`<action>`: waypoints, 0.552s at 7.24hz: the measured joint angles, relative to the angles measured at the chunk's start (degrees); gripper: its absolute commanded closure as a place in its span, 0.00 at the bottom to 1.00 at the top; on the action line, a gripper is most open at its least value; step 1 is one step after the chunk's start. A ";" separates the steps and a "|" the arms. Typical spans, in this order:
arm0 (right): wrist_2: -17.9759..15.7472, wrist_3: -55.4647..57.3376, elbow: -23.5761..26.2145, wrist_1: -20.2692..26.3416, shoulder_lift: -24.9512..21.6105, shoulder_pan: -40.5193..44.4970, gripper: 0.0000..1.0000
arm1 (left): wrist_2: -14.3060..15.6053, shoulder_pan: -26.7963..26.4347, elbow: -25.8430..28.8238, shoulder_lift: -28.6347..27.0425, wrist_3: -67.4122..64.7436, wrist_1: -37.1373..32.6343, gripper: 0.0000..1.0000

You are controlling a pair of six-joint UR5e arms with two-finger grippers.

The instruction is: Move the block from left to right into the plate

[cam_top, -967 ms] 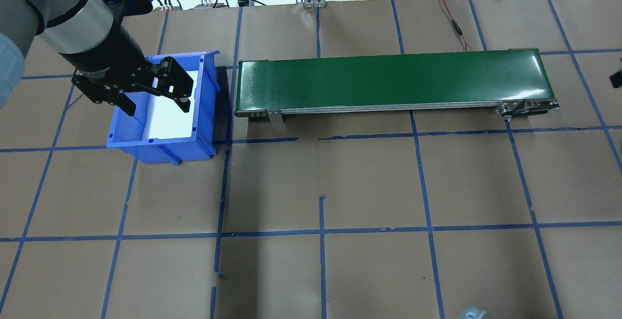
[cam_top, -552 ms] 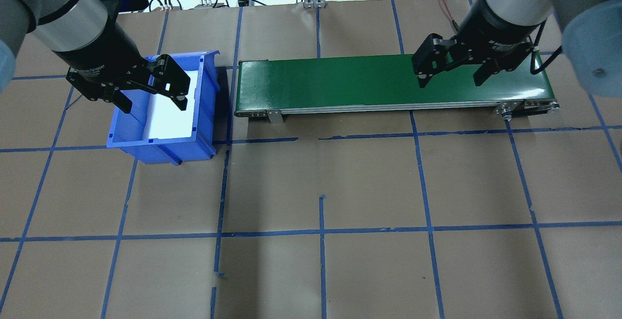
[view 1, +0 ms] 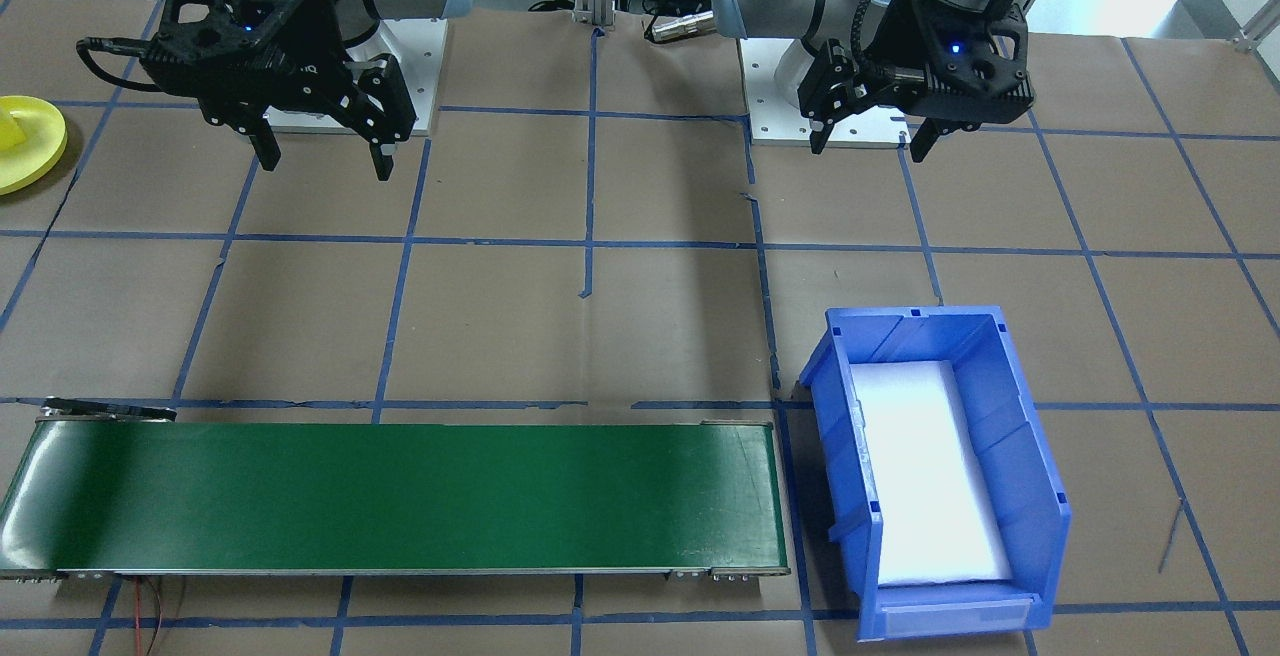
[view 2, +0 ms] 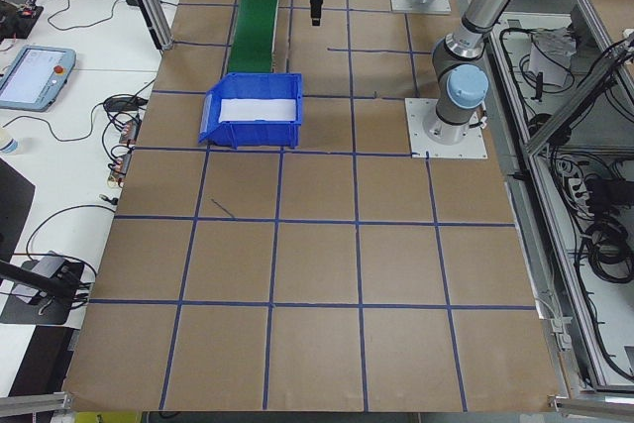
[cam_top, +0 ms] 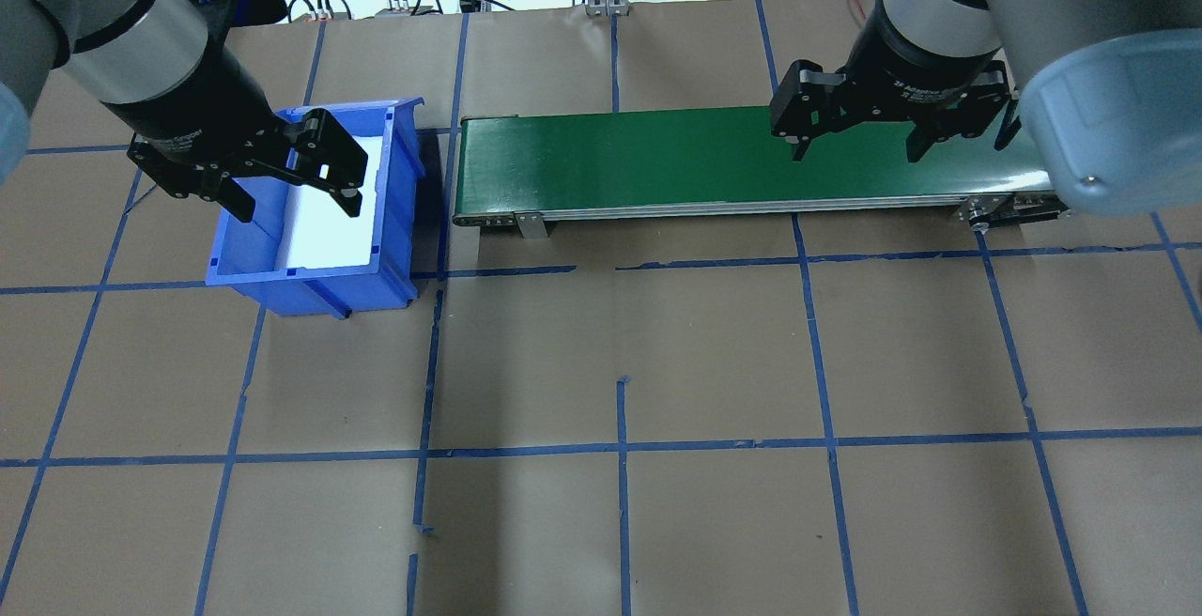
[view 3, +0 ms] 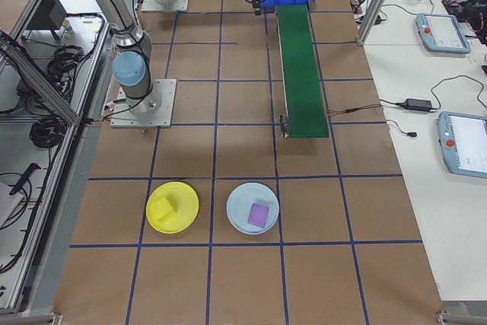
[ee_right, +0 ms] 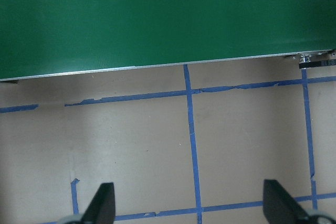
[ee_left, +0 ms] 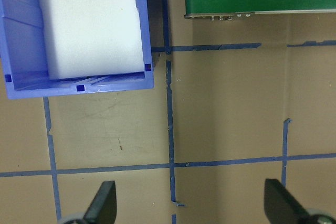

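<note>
My left claw (cam_top: pixel 293 186): fingers spread wide, holding nothing, hanging over bare table on my side of the blue bin (cam_top: pixel 315 212).
My right claw (cam_top: pixel 853 135): also spread and empty, above bare table on my side of the green belt (cam_top: pixel 742 161).
Block: I see none to fetch; the bin shows only a white foam slab (view 1: pixel 925 471), and the belt is bare.
Handling: judged as a foam cube, it would be light and squashy; I would pinch two flat opposite sides, gently.
Plate (view 3: pixel 172 207): yellow, off the belt's right end near the robot-side edge, already carrying a yellow cube (view 3: pixel 162 210).
Neighbour: a pale blue plate (view 3: pixel 253 208) just beside it holds a purple block (view 3: pixel 259 215).
Hidden: the bin's floor under the slab; the plate is cut off at the front view's edge.
</note>
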 measured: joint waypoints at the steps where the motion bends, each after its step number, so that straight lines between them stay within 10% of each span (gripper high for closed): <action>1: 0.16 0.57 -0.32 2.02 -0.23 -0.02 0.00 | 0.07 0.07 -0.05 0.03 0.07 -0.01 0.00; 4: 2.56 0.72 -0.24 6.78 -0.15 -0.14 0.00 | 0.17 0.20 -0.07 0.05 0.10 -0.05 0.00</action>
